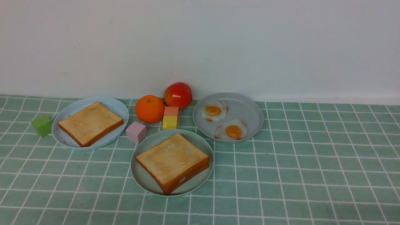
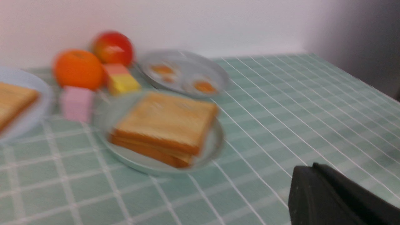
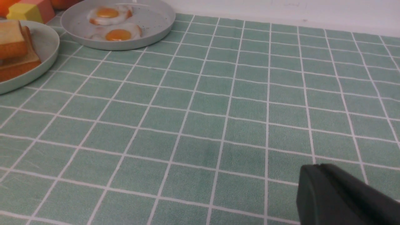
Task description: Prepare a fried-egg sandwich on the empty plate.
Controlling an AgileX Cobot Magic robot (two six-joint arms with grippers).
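The mint-green plate [image 1: 142, 178] sits front centre and carries a stacked sandwich [image 1: 172, 161]: two golden toast slices with a bit of white egg [image 1: 182, 179] peeking out at the front edge. It also shows, blurred, in the left wrist view [image 2: 165, 125] and at the edge of the right wrist view [image 3: 14, 47]. Neither gripper shows in the front view. My left gripper [image 2: 314, 167] is shut and empty, hovering over the cloth away from the sandwich. My right gripper [image 3: 317, 167] is shut and empty over the tablecloth, far from the plates.
A pale blue plate [image 1: 115, 107] on the left holds one toast slice [image 1: 90, 123]. A grey-blue plate [image 1: 247, 112] holds two fried eggs [image 1: 214, 111]. An orange [image 1: 150, 108], an apple [image 1: 178, 95], a pink-yellow block [image 1: 171, 118], a pink cube [image 1: 136, 131] and a green cube [image 1: 42, 125] stand nearby.
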